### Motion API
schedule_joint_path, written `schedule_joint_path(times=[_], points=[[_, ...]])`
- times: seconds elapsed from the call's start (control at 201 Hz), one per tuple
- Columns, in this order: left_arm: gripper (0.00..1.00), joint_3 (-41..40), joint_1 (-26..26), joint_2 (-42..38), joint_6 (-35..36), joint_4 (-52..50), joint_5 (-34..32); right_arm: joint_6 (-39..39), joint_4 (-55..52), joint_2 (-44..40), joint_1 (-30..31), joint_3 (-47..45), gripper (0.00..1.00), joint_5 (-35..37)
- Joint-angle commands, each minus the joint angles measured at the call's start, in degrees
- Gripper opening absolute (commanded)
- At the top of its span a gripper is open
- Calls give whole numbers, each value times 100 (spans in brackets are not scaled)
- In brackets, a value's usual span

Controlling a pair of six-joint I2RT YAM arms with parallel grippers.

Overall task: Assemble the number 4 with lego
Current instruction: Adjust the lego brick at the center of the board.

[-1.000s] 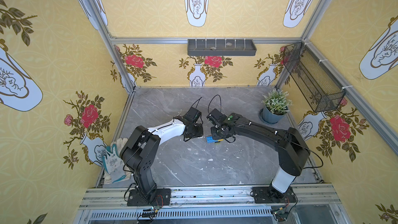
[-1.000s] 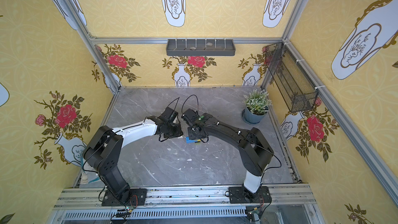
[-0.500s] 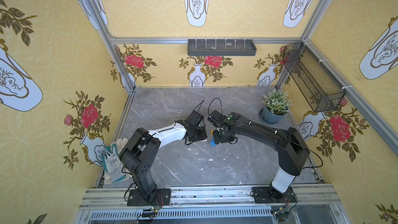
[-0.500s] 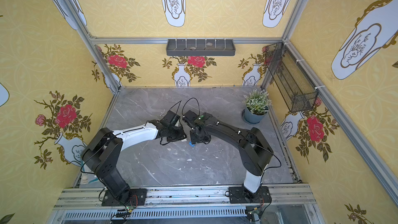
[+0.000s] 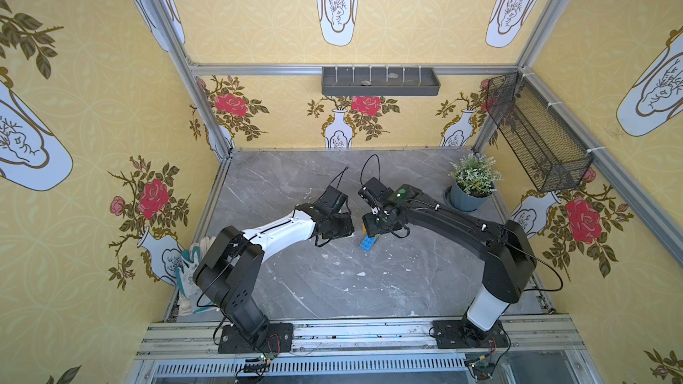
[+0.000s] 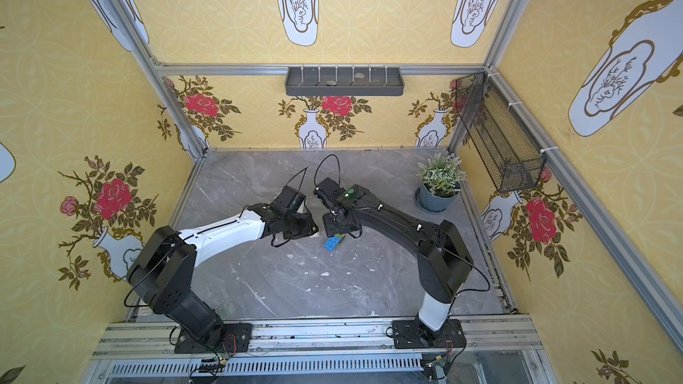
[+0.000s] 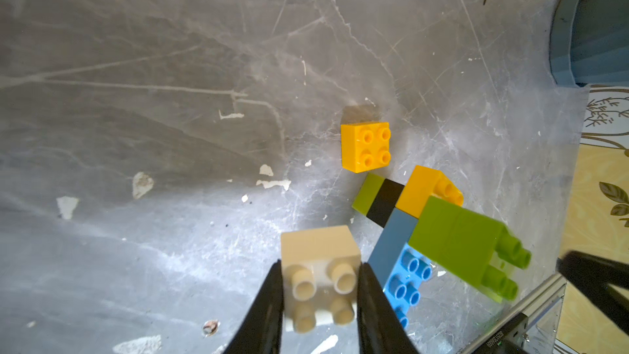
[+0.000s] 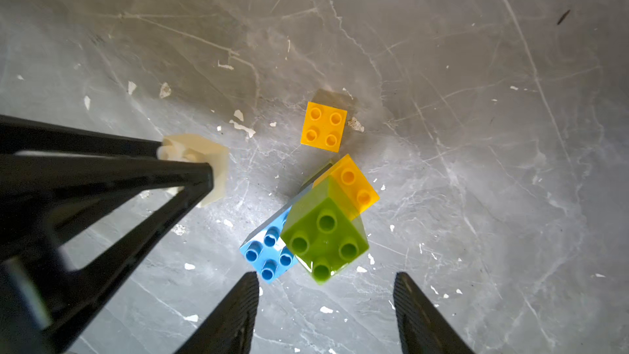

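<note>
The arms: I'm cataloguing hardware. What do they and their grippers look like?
Both mostly black, each with one white link: left arm at the forearm, right arm near its base. Thin black cables loop at both wrists; a green light marks the right one. Fingers black, tapered, ribbed.

My left arm [image 5: 281,229] wears a white shell on its forearm between black joints; my right arm [image 5: 449,217] is black with a white column by its base and a green light [image 5: 401,192] near the wrist. Thin black cables [image 5: 372,155] loop off both wrists. My fingers [image 8: 235,311] are black, tapering, ribbed inside.
</note>
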Motion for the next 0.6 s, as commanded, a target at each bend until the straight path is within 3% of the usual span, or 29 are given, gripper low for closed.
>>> schedule_joint_path(times=[0.0, 0.363, 0.593], points=[[22, -150, 59, -175, 63, -196, -110, -441, 150, 90, -10, 20, 62, 25], [23, -446, 229, -622, 159, -328, -127, -654, 360, 386, -21, 37, 60, 20], [23, -415, 249, -622, 187, -337, -98, -550, 383, 429, -27, -3, 48, 27]])
